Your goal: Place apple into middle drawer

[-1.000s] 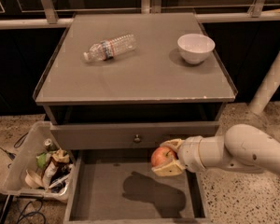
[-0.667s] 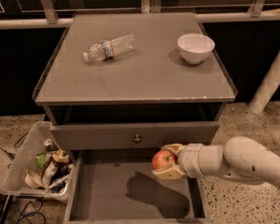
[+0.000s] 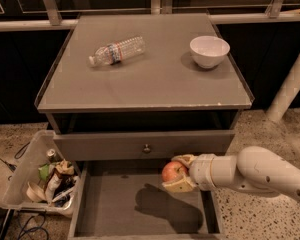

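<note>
The apple (image 3: 173, 171) is red-orange and round, held between the yellowish fingers of my gripper (image 3: 178, 173), which reaches in from the right on a white arm. The gripper is shut on the apple and holds it above the back right part of the open middle drawer (image 3: 120, 204), a wide shallow grey box pulled out below the cabinet. The apple and gripper cast a dark shadow on the drawer floor. The apple hangs just below the closed grey drawer front with a small round knob (image 3: 146, 147).
On the cabinet top (image 3: 155, 79) lie a clear plastic bottle (image 3: 116, 50) on its side and a white bowl (image 3: 209, 50). A clear bin of trash (image 3: 37, 181) stands on the floor left of the drawer. A white post (image 3: 290, 89) leans at the right.
The gripper with the apple has dropped slightly lower over the open drawer. The arm has sunk a little.
</note>
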Available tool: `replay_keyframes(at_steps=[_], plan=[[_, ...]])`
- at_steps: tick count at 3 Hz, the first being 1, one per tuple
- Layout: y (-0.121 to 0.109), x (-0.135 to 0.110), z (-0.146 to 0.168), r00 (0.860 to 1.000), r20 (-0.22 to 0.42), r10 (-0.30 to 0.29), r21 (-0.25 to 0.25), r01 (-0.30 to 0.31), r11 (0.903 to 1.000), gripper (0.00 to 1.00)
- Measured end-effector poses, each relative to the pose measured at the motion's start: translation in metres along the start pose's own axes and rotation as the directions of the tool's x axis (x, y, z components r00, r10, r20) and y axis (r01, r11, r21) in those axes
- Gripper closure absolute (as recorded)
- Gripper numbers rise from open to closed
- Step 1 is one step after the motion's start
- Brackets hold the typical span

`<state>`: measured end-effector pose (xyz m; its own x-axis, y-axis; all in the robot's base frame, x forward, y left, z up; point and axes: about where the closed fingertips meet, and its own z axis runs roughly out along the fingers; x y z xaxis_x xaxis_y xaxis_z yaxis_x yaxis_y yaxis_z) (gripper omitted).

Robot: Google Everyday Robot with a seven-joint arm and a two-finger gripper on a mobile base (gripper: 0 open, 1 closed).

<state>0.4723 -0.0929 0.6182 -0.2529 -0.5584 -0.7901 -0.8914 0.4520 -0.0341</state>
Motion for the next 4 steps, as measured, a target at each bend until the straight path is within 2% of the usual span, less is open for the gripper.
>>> replay_keyframes(at_steps=[2,3,4], plan=[[-0.028,0.053,0.062,0.991,-0.016,0.132,-0.021,-0.133,0.9909,1.00],[-0.035,0.072,0.082,0.986,-0.015,0.165,-0.027,-0.165,0.9859,1.00],[-0.033,0.089,0.102,0.985,-0.024,0.169,-0.046,-0.170,0.9844,1.00]])
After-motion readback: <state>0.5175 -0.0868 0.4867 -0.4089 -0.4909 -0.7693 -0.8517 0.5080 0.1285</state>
